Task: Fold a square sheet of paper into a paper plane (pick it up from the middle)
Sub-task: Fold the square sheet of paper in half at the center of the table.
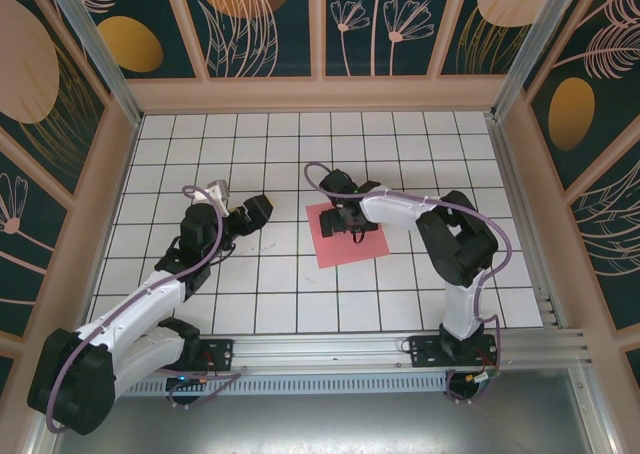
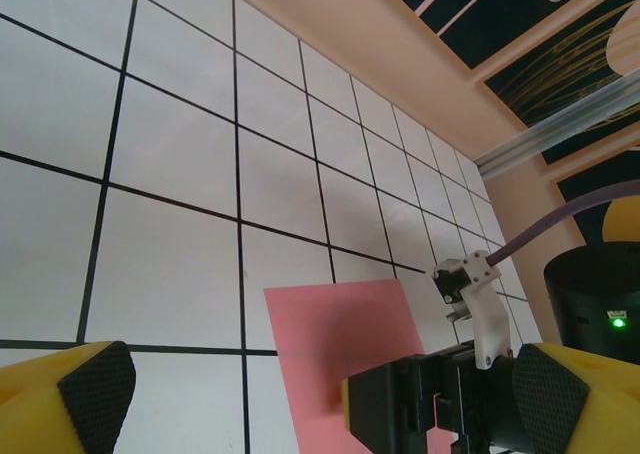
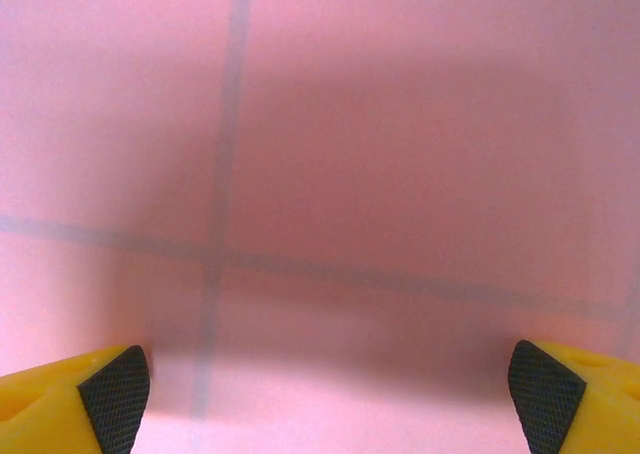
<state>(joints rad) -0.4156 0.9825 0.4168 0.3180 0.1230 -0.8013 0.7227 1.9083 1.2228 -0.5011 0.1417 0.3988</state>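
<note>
The square sheet of paper (image 1: 340, 244) lies flat on the white grid table, pink-red and unfolded. My right gripper (image 1: 350, 218) hovers close over its middle, pointing down with its jaws spread wide. In the right wrist view the sheet (image 3: 350, 174) lies right under the open right gripper (image 3: 330, 399), and grid lines show faintly through it. My left gripper (image 1: 256, 212) stands open about one tile left of the sheet, holding nothing. The left wrist view has the sheet (image 2: 320, 334) ahead of the left gripper (image 2: 320, 404), with the right gripper's black body (image 2: 440, 404) over its near part.
Bare white tiles (image 1: 300, 144) stretch behind and to both sides of the sheet. Beige walls (image 1: 320, 94) with patterned panels close in the table on three sides. An aluminium rail (image 1: 330, 349) carrying both arm bases runs along the near edge.
</note>
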